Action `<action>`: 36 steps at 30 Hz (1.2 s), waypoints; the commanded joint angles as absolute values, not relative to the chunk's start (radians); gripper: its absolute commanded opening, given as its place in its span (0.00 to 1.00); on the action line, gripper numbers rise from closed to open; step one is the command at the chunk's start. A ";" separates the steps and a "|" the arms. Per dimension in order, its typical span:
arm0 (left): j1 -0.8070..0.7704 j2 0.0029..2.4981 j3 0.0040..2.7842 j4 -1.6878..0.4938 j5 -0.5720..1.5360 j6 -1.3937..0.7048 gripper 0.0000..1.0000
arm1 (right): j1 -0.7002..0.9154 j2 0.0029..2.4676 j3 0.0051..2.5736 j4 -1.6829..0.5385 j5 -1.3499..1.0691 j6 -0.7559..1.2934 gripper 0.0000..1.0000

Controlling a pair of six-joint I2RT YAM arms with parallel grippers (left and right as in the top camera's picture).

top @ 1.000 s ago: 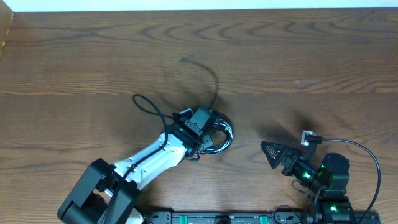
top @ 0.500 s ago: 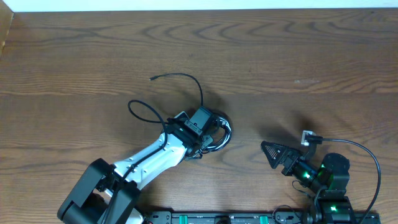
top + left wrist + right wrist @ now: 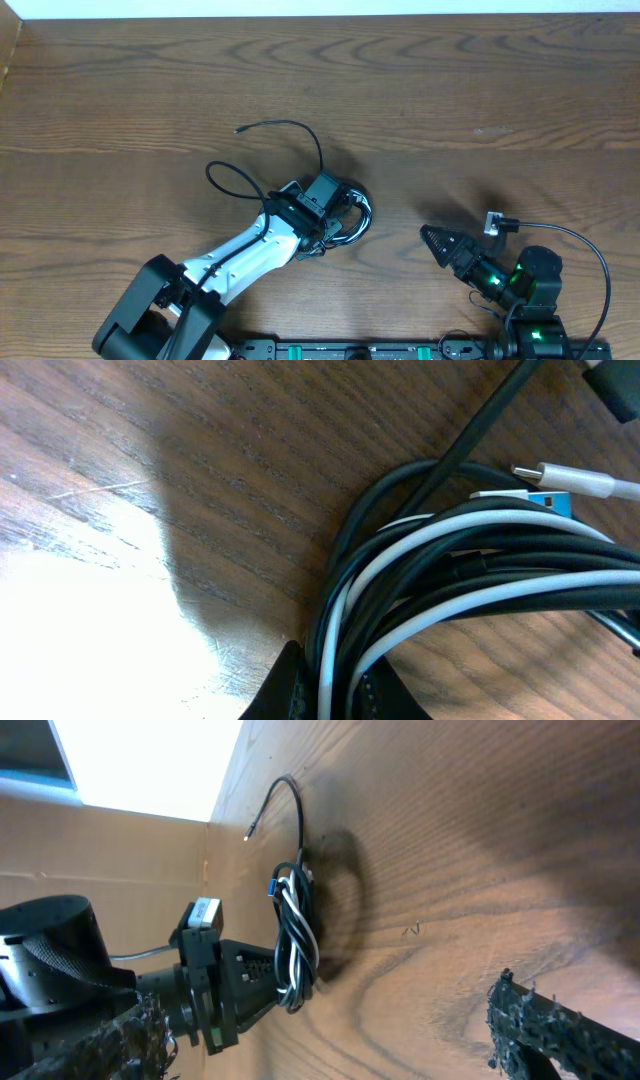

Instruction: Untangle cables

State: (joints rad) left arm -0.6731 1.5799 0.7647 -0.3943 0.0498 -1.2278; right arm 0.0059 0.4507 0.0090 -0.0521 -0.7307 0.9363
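Overhead view: the left gripper [image 3: 340, 214] sits near the middle of the wooden table [image 3: 450, 90], closed on the cables [image 3: 354, 220], which lie as one tight coil directly at its fingertips. One loose black cable end [image 3: 300, 128] leaves the coil on the far side of the gripper, arcs away from the arm, and finishes on bare wood with its tip pointing to the robot's left. Left wrist view: the cables [image 3: 470, 570] fill the area just ahead of the left gripper [image 3: 335, 698]; several black strands and two white strands run side by side in a curve and pass between the two fingers [image 3: 285, 690] at the lower edge. A white plug [image 3: 565, 482] lies on top of the coil at its far side, next to a blue connector part (type not legible). The right gripper [image 3: 445, 245] is well apart from the coil, toward the robot's right, with its jaws spread wide and nothing between them. Right wrist view: the two fingers [image 3: 560, 1030] stand far apart at the lower corners, and the cables [image 3: 295, 945] lie well ahead of them, clamped by the left arm.
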 commanded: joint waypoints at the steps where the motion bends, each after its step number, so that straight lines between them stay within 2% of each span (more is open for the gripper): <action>1: -0.673 1.568 0.765 -0.395 0.017 -1.198 0.08 | 0.015 0.452 0.006 -0.035 -0.731 0.756 0.99; 3: -0.673 1.568 0.765 -0.390 0.011 -1.198 0.08 | 0.015 0.452 0.006 -0.012 -0.755 0.653 0.99; 6: -0.673 1.568 0.765 -0.384 0.012 -1.200 0.08 | 0.015 0.452 0.024 0.012 -0.815 0.654 0.98; 10: -0.673 1.567 0.765 -0.332 0.058 -1.192 0.08 | 0.015 0.452 0.094 0.006 -0.883 0.664 0.88; 12: -0.673 1.565 0.765 -0.252 0.122 -1.094 0.07 | 0.015 0.452 0.135 0.007 -0.916 0.680 0.85; 16: -0.673 1.545 0.765 -0.101 0.229 -0.760 0.08 | 0.015 0.452 0.165 0.007 -0.946 0.673 0.82; 21: -0.673 1.503 0.765 -0.093 0.228 -0.560 0.08 | 0.015 0.452 0.165 -0.068 -0.914 0.589 0.79; 23: -0.673 1.492 0.765 -0.099 0.228 -0.550 0.08 | 0.015 0.452 0.165 -0.098 -0.873 0.567 0.75; 29: -0.673 1.487 0.765 -0.103 0.228 -0.551 0.08 | 0.015 0.452 0.165 -0.102 -0.883 0.630 0.55; 36: -0.673 1.487 0.765 -0.102 0.272 -0.563 0.08 | 0.102 0.452 0.160 -0.101 -0.852 0.669 0.58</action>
State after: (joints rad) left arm -0.6743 1.5017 0.7635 -0.1055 0.2306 -0.5777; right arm 0.0631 0.4515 0.1574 -0.1009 -0.8757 0.6506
